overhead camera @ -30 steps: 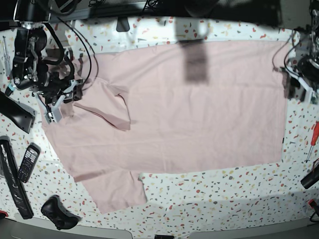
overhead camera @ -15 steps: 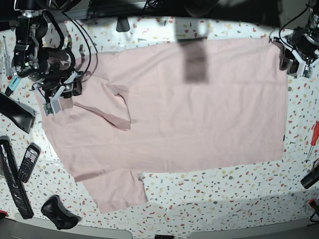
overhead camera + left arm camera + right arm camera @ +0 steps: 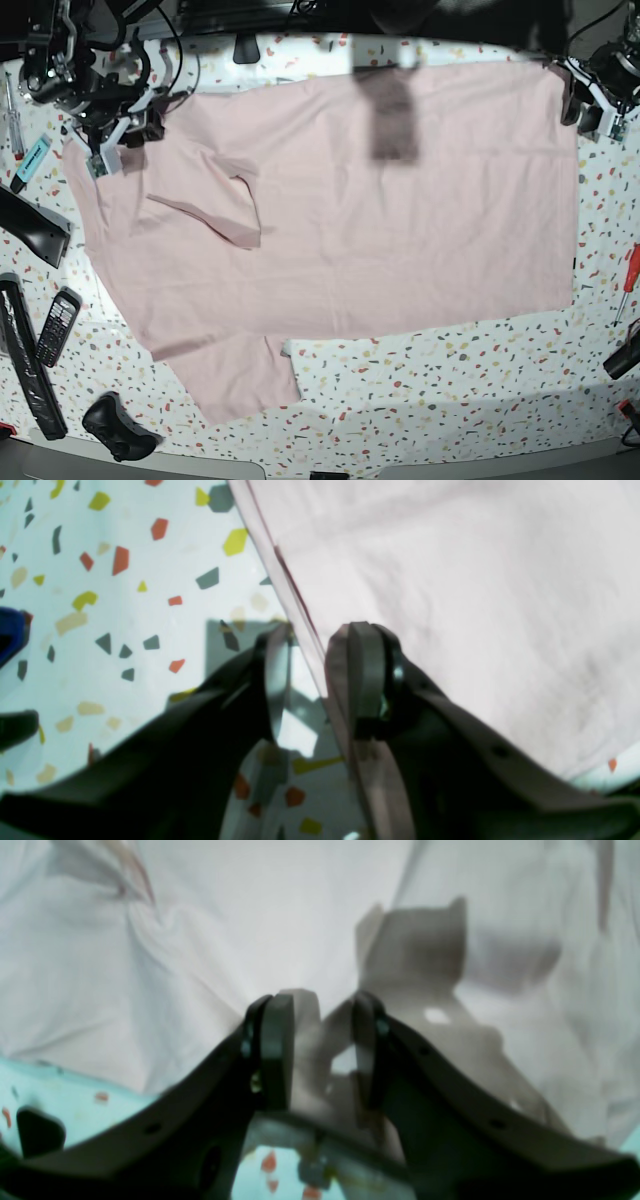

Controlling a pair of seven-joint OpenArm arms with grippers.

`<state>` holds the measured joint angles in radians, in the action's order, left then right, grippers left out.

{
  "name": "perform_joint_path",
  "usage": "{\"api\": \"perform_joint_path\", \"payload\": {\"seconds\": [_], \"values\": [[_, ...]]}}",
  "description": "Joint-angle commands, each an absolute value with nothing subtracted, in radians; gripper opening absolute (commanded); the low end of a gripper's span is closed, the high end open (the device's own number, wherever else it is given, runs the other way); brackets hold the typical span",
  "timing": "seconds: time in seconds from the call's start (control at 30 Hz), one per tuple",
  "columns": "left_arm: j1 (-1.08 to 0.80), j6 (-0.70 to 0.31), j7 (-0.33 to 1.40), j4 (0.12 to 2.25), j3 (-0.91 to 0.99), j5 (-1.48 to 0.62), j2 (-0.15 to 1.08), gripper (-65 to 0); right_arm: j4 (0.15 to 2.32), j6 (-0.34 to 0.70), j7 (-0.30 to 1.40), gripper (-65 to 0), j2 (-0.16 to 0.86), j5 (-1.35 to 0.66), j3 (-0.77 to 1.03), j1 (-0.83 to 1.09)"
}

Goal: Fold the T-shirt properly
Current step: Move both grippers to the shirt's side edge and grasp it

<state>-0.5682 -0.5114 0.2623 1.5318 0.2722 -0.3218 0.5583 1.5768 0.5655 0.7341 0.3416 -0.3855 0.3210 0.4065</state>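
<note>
Both grippers — the left (image 3: 590, 98) and the right (image 3: 112, 150) — are part open over the T-shirt (image 3: 400, 220), which lies spread out; next, probably, a fold.

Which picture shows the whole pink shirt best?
The base view. There the whole T-shirt lies spread on the speckled table, with both sleeves showing. The left wrist view shows only one hemmed edge by the left hand. The right wrist view shows only wrinkled cloth by the right hand.
</note>
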Motion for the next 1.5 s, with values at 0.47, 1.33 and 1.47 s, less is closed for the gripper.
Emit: {"api": "perform_joint_path", "payload": {"seconds": [0.47,1.33,1.47], "values": [[-0.576,-0.513,0.260,1.542,0.280,-0.316,0.621,-45.9,1.663,0.602,0.772,-46.0,0.253,-0.384,0.394,0.585],[-0.194,-0.396,0.329,1.545,0.280,-0.439,0.743,-45.8,1.904,0.575,0.932,-45.9,0.286,-0.527,0.543,0.244],[-0.078,-0.401,0.328,1.464,0.279,-0.515,0.728,-45.6,1.884,0.563,0.913,-45.9,0.286,-0.465,0.457,0.159]]}}
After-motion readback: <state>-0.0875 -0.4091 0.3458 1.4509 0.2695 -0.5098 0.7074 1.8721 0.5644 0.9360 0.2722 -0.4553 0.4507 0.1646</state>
